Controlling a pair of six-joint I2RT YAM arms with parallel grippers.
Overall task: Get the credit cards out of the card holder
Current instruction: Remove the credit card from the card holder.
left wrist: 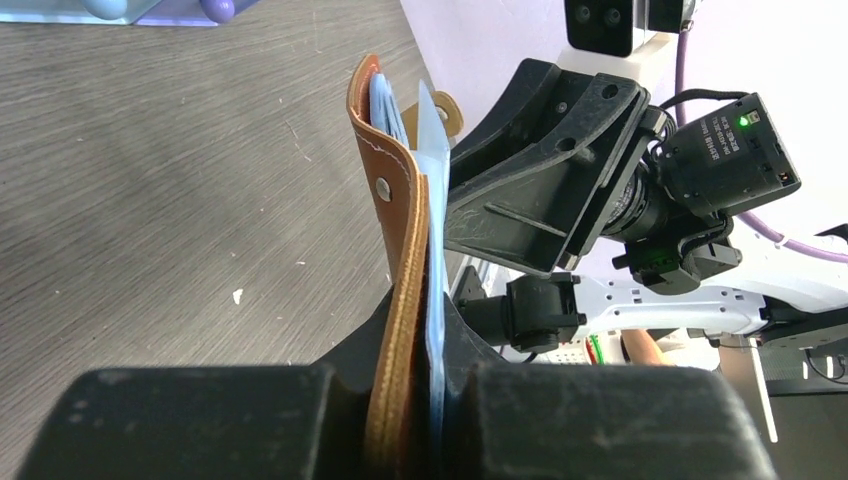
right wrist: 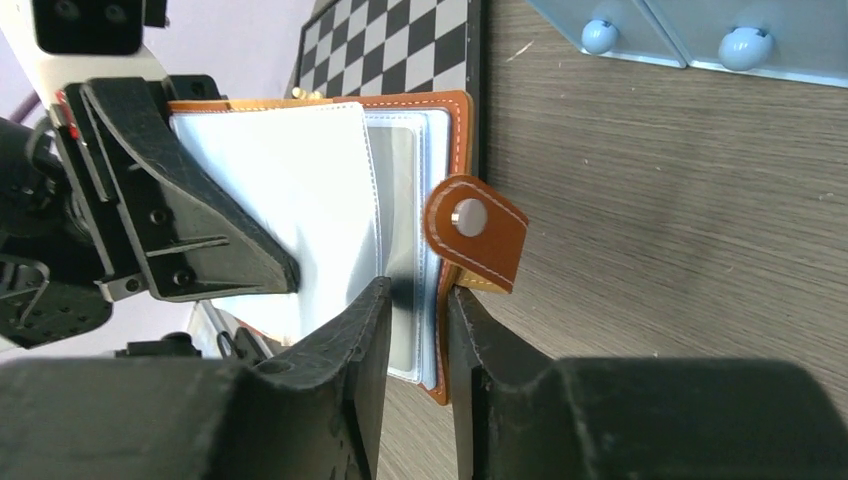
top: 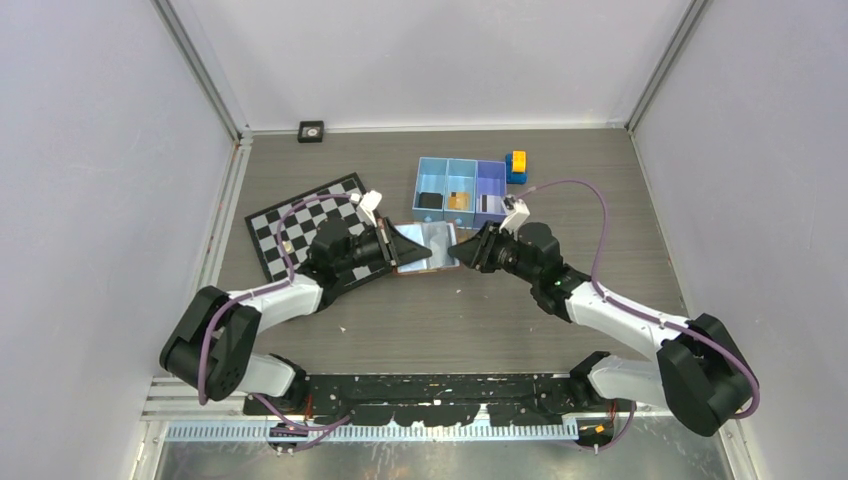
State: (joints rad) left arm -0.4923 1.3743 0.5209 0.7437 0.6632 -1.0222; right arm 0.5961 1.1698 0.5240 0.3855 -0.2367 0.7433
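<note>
Grey wood-grain tabletop (top: 560, 330), pale walls (top: 100, 150) on three sides, metal posts in the far corners. Holder (top: 436, 240) is held open in the air at centre, sleeves up. Left gripper (top: 412, 247) is clamped on its 9 o'clock cover. Right gripper (top: 465, 247) is narrow, its fingers straddling the 3 o'clock edge; cannot tell if it pinches. Checkerboard (top: 300, 215) at 9 o'clock of the holder, blue tray (top: 462, 165) at 12, block (top: 517, 166) at 1.
</note>
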